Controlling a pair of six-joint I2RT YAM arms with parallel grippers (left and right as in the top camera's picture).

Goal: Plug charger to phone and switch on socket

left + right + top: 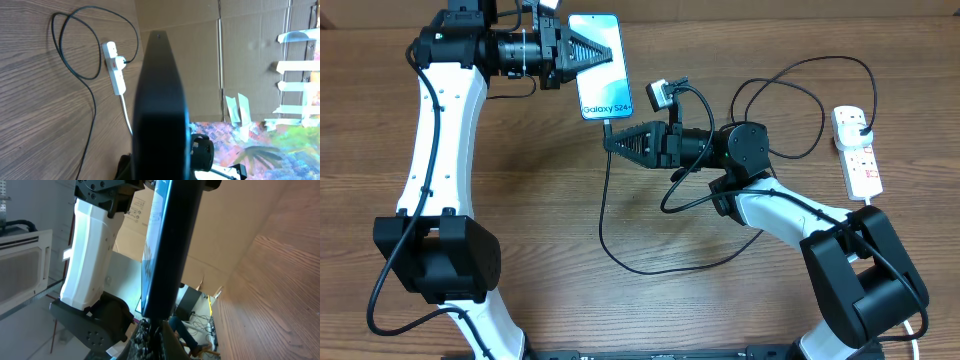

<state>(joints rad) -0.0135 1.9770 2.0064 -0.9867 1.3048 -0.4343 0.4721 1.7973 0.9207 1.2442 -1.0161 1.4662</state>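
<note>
Holding phone (605, 95) marked "Galaxy S24" | left claw (603, 53) clamped on it | right claw (611, 141) pinching charger (602, 190) tip

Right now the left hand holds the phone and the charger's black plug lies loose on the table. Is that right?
Not quite. The left hand does hold the phone, but the charger's black plug is not loose: it is held in the right hand. The overhead view shows it.
</note>
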